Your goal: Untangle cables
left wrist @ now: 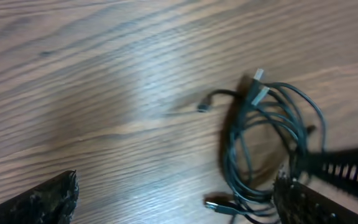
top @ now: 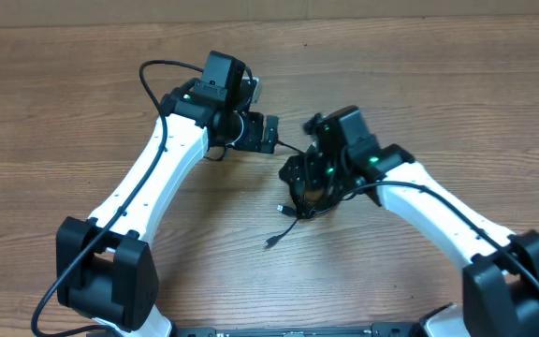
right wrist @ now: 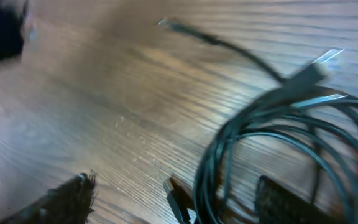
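The left fingers (left wrist: 45,202) stand wide apart, one at each lower corner of the left wrist view. They hold nothing, and bare wooden surface (left wrist: 104,93) lies between them, save for a plug and the cables' near edge by the right-hand finger. The cables (left wrist: 232,158) lie as one loose coil just ahead of the right-hand finger. Its near edge is touching or almost touching that tip; I cannot tell which. Two silver plugs (left wrist: 259,84) stick out at the coil's far side.

The right fingers (right wrist: 64,199) are also spread wide and clamp nothing. The rim of the cables (right wrist: 253,118) curves into the gap between them, close against the right-hand finger; whether it rests on that finger cannot be told.

In the overhead view the right fingers sit over the cables (top: 299,201) at mid-surface. The left fingers are just beside them on the far side, and two loose tails (top: 274,239) trail toward the arm bases.
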Controlling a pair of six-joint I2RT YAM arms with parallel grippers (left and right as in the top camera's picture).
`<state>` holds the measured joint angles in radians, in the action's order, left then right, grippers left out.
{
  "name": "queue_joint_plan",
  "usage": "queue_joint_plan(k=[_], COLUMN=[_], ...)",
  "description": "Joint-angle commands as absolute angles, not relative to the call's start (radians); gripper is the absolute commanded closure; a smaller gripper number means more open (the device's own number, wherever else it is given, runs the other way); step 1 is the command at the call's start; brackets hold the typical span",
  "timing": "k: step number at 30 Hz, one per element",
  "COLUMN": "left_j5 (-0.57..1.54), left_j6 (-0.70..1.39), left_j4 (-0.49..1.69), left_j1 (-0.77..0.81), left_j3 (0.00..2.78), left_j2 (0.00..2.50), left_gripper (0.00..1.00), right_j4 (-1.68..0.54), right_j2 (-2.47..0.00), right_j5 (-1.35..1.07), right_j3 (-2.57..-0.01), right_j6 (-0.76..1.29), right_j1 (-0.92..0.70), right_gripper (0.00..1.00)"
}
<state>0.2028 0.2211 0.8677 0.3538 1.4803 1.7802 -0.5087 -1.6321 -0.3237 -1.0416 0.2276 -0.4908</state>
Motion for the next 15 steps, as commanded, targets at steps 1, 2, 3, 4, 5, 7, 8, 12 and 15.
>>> queue_joint_plan(k=[1,2,3,4,5,7,8,12,15], left_j5=[0.042,0.018,-0.002,-0.012,-0.011,-0.010,-0.010,-0.011,-0.011], left_j6=[0.317,0.334,0.348,0.356,0.356,0.356,0.356,0.356,0.356], left_j4=[0.868,0.870,0.870,0.870,0.869,0.868,0.868,0.878,0.891], left_j1=[0.358,0.358,0.358,0.358,0.358,0.359,0.358,0.359,0.359], left_j3=[1.501,1.501,1.501,1.501,1.501,1.501,1.501,1.501,1.501], left_j2=[1.763,1.763,1.763,1.763,1.763,1.763,1.763,1.763,1.763], left_gripper=[0.00,0.00,0.01,0.00,0.00,0.01,0.00,0.00,0.00], right_j4=[-0.502,-0.503,-0.502,-0.500,-0.500,-0.493,-0.486,-0.451,-0.450], right_j2=[-1.662,-1.665,-1.670,-1.673,-1.676,-1.689,-1.694,-1.737,-1.774], right_j5=[-0.278,-0.251,-0.218,-0.187,-0.154,-0.081,-0.069,-0.068,-0.067], right_j3=[-1.048,-1.048,-1.048,-1.048,-1.048,-1.048,-1.048,-1.048,-1.048], right_j6=[0.167,0.170,0.186,0.199,0.214,0.240,0.240,0.239,0.247], right_j1=[-0.539,-0.549,-0.556,-0.559,-0.561,-0.561,-0.561,-0.561,-0.561], right_gripper=[0.31,0.35,0.36,0.36,0.36,0.37,0.38,0.41,0.49])
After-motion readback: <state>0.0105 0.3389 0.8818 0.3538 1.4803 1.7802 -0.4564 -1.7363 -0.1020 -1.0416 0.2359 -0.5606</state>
